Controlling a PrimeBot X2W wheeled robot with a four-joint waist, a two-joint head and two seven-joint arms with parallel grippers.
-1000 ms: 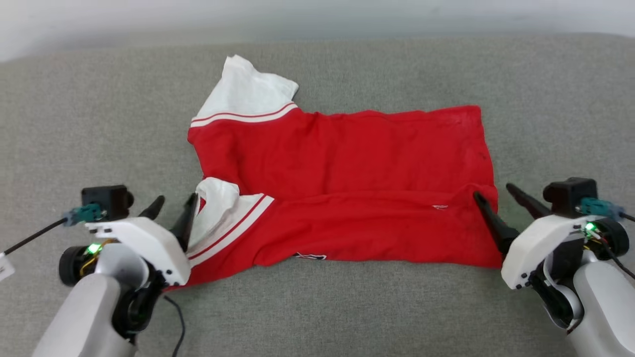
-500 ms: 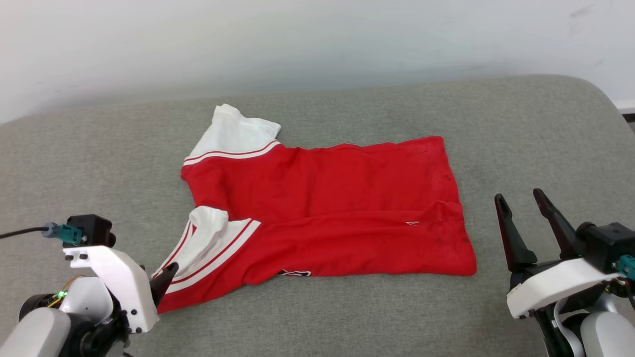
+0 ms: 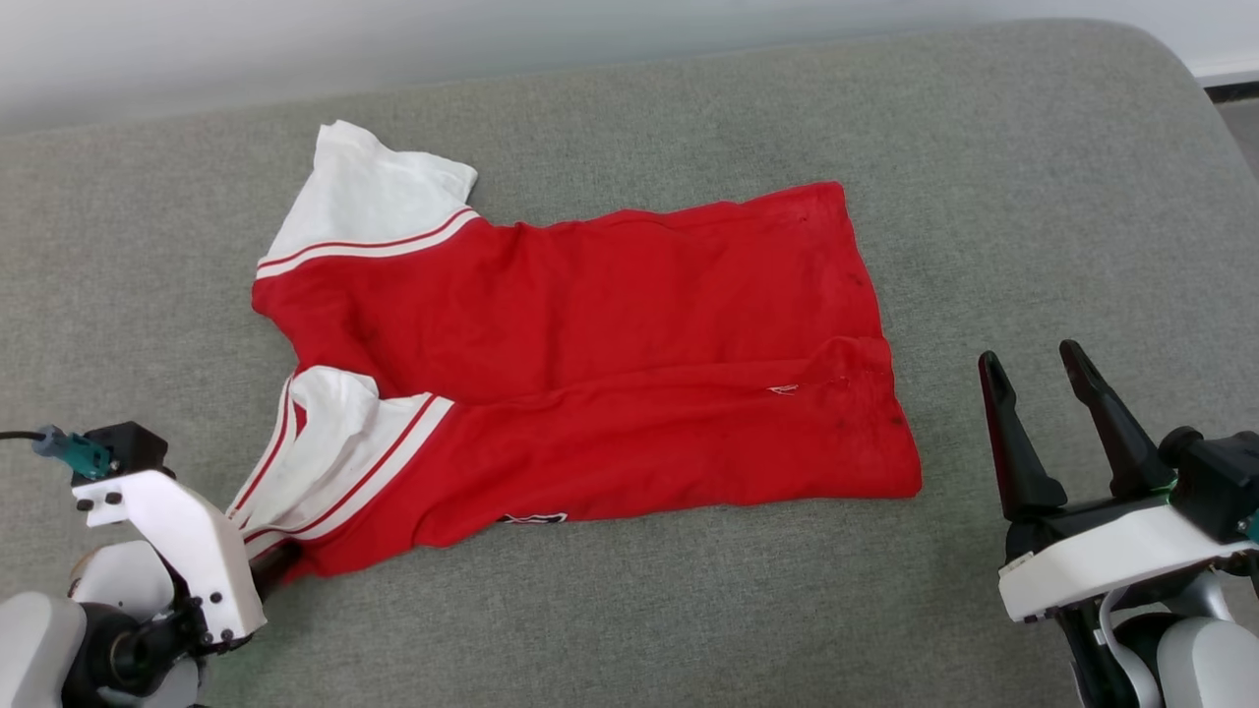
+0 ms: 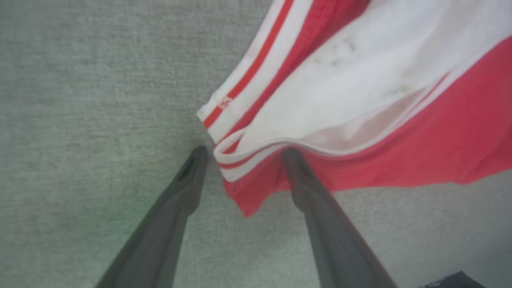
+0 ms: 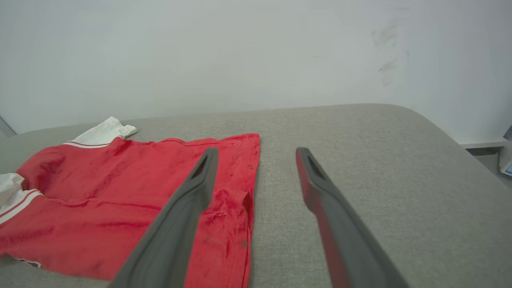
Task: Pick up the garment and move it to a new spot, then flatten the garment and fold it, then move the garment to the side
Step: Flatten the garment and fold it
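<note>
Both grippers are released, fingers spread. The left gripper (image 4: 245,151) straddles the striped cuff corner (image 4: 224,116) of the garment (image 3: 610,344), which lies mid grey cushion (image 3: 1033,177). The right gripper (image 3: 1031,354) hovers beside the hem (image 3: 890,393), apart, over bare cushion.

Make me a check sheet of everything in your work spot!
Surface: grey cloth cushion, far right corner rounded.
Job's things: red shirt with white sleeves, lying spread out and wrinkled.
Clutter: nothing seen.
Grippers: left end effector open, fingers either side of the shirt's near sleeve corner; right end effector open, apart from the shirt.
Cables: black cable with a teal plug at the left wrist.
Surroundings: pale wall behind the cushion.
</note>
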